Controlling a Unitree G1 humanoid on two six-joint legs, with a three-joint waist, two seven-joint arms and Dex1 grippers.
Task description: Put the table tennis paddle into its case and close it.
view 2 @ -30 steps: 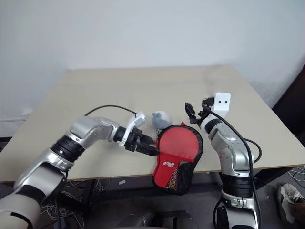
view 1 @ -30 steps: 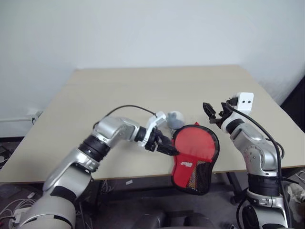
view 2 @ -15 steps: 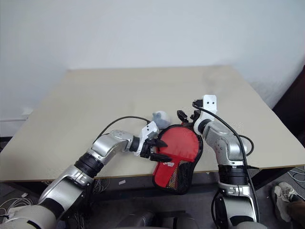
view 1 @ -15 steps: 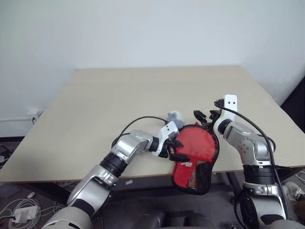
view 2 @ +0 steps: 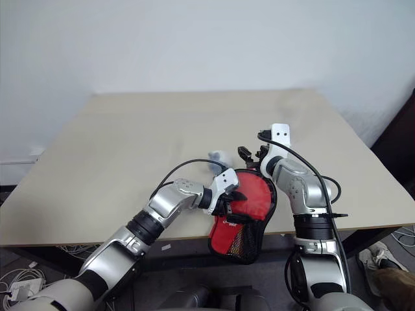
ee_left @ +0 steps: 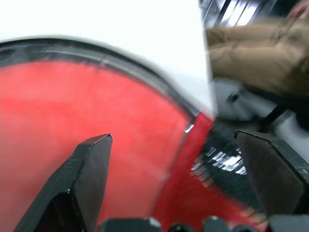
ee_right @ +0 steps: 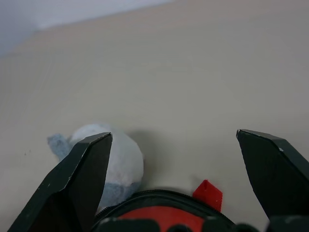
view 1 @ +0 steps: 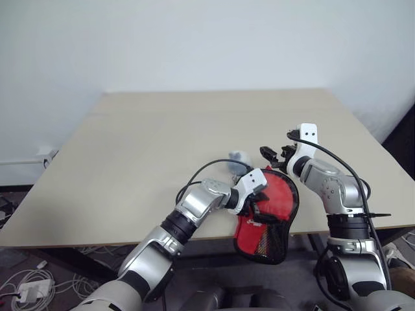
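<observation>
Red fabric case (view 1: 272, 207), small white logo, wording unreadable.

The case (view 1: 267, 210) lies at the near edge of the surface (view 1: 162, 142), right of the middle, with its narrow end hanging over that edge. Just behind the case, toward the wall, sits a small plush toy. The left gripper (view 1: 255, 202) is over the case's left part. The right gripper (view 1: 273, 155) is by the case's far rim, right of the toy.
</observation>
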